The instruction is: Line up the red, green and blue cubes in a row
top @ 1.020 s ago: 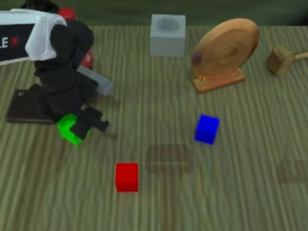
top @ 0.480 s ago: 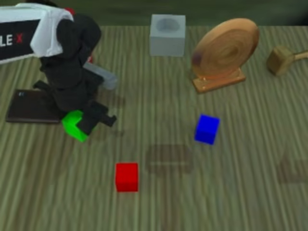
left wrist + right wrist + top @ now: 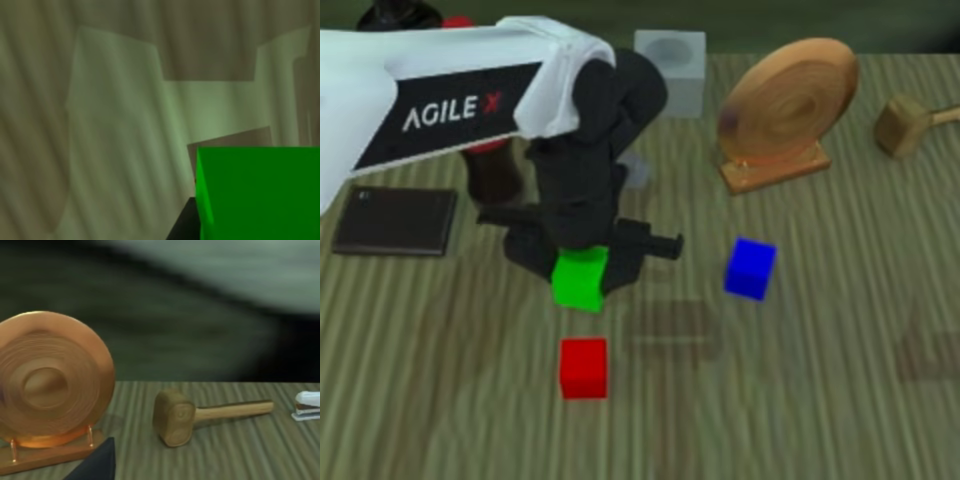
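Above table [image 3: 800, 420], gripper-hidden green cube [image 3: 580, 279].

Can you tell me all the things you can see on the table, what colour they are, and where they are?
green cube: 1, bright green, held above the table, just behind the red one
red cube: 1, red, front middle-left
blue cube: 1, deep blue, middle, right of the green one
grey block: 1, pale grey with round hollow, back middle
wooden disc on a stand: 1, orange-brown, back right
mallet: 1, wooden, far right back
stapler: 1, white, beside the mallet
dark pad: 1, dark brown, left
left gripper: 1, black, gripping the green cube
right gripper: not in view
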Tool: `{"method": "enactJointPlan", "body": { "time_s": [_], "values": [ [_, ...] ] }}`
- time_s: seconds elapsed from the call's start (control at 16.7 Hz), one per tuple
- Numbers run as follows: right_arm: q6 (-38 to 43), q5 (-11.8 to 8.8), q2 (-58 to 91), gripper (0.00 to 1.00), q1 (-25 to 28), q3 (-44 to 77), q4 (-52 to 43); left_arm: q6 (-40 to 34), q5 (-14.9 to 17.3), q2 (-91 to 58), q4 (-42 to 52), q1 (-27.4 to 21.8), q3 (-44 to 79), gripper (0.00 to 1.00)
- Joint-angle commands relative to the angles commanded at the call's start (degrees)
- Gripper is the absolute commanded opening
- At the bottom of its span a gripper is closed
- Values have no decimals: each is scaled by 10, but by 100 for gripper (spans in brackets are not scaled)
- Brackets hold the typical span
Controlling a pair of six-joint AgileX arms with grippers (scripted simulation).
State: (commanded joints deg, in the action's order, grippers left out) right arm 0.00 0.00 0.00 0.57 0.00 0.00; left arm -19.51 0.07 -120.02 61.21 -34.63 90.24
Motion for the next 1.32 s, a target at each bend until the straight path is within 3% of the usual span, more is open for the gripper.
{"method": "enactJointPlan", "body": {
  "time_s": [0.24, 0.48, 0.9, 1.32],
  "values": [
    [0, 0, 0, 100, 0, 0, 0, -175, -1, -13, 20, -77, 35, 0],
    [0, 0, 0, 100, 0, 0, 0, -270, -2, -15, 29, -126, 57, 0],
    [0, 0, 0, 100, 0, 0, 0, -278, -2, -17, 19, -129, 52, 0],
    [0, 0, 0, 100, 0, 0, 0, -278, -2, -62, -99, -130, -21, 0]
  ]
}}
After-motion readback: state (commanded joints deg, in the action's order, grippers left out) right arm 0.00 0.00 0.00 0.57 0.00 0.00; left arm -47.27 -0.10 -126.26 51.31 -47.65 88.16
